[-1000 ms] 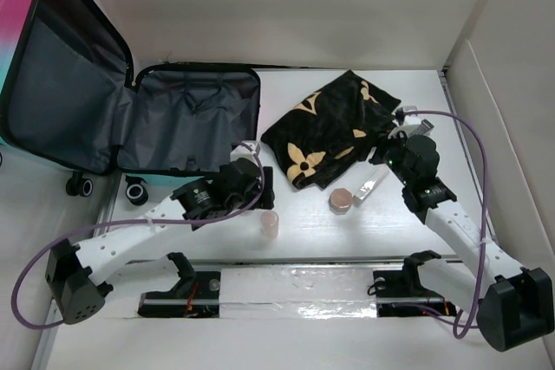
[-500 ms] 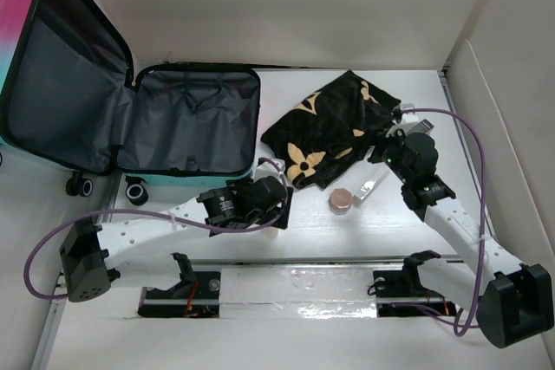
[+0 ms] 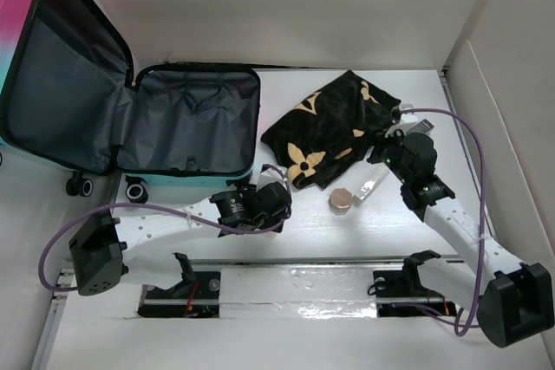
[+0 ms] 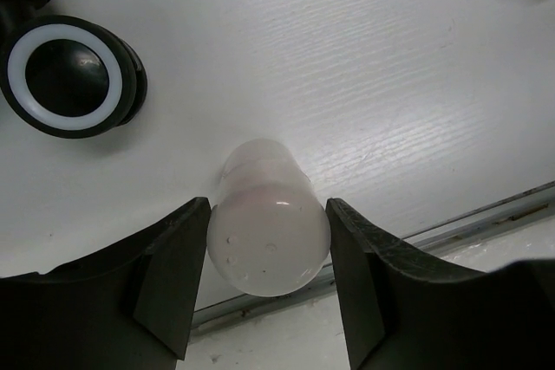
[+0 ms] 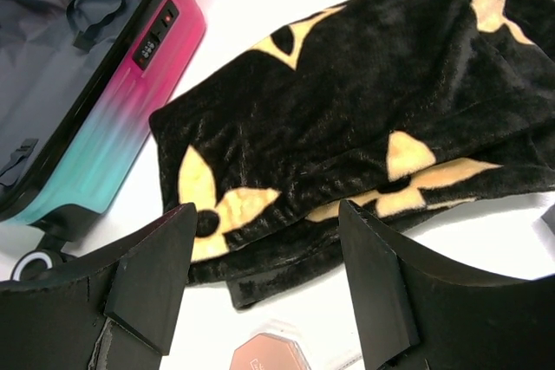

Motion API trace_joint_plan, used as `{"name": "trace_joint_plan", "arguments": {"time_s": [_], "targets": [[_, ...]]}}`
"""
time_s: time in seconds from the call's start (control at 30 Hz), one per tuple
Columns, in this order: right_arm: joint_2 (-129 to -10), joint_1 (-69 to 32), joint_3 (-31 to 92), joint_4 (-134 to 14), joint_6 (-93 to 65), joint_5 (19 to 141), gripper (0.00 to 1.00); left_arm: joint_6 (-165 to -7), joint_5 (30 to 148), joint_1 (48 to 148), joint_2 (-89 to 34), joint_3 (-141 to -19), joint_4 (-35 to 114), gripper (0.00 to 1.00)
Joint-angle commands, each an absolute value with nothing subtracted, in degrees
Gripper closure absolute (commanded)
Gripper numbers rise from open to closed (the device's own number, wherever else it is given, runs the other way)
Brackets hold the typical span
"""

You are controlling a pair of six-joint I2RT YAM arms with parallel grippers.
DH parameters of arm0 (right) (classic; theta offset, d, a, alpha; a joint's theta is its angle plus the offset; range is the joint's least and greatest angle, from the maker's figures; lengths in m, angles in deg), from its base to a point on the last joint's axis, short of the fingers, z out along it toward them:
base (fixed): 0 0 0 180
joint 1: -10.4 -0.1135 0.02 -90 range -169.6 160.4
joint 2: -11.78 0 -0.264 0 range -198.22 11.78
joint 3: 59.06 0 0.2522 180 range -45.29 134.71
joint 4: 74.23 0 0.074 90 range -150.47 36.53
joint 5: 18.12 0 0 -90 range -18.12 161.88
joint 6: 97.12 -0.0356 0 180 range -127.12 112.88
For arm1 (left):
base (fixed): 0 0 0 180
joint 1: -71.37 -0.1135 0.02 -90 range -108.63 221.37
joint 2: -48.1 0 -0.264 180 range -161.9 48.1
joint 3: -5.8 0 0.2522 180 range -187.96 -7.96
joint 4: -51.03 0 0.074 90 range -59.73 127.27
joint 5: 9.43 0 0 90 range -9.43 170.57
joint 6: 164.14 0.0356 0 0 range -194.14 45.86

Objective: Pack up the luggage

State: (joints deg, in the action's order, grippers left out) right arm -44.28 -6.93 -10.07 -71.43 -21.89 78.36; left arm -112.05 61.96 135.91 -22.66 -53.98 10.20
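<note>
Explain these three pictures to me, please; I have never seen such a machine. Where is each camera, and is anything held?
These are two robot arms, bolted at the near edge of a white table. The wide picture comes from a camera above and behind them. The other two come from cameras on the wrists, so each shows its own claw's dark fingers. On the table lie an open suitcase, a black blanket with tan flowers, a small rose-coloured jar and a clear tube. The left claw has its fingers against both sides of a pale pink bottle, which stands on the table. The right claw is open above the blanket and holds nothing.
</note>
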Motion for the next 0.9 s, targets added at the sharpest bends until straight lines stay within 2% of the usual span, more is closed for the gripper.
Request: {"name": "trace_joint_plan", "arguments": {"time_s": [0.0,0.17,0.33,0.47,0.7,0.87], "targets": [[-44.74,-7.27,-7.32,-72.86,-21.18,77.77,0.28,-112.28,60.97,136.24,-21.77,-53.58,10.9,0.5],[-44.83,-7.27,-6.8,-72.17,-21.1,78.3,0.27,-112.63,59.05,136.24,-22.56,-53.58,11.42,0.58],[-43.69,-7.27,-7.33,-72.6,-21.71,77.85,0.27,-111.42,51.41,136.24,-22.21,-58.23,14.57,0.61],[-42.89,-7.27,-7.85,-72.95,-21.97,76.8,0.28,-105.45,50.6,130.27,-21.86,-64.9,20.82,0.62],[-43.86,-8.32,-8.03,-73.83,-22.41,78.11,0.28,-98.22,52.8,112.62,-24.05,-74.66,34.36,0.6],[-42.81,-8.85,-7.85,-72.86,-21.8,77.07,0.28,-102.34,52.28,96.99,-27.12,-73.63,39.18,0.57]]}}
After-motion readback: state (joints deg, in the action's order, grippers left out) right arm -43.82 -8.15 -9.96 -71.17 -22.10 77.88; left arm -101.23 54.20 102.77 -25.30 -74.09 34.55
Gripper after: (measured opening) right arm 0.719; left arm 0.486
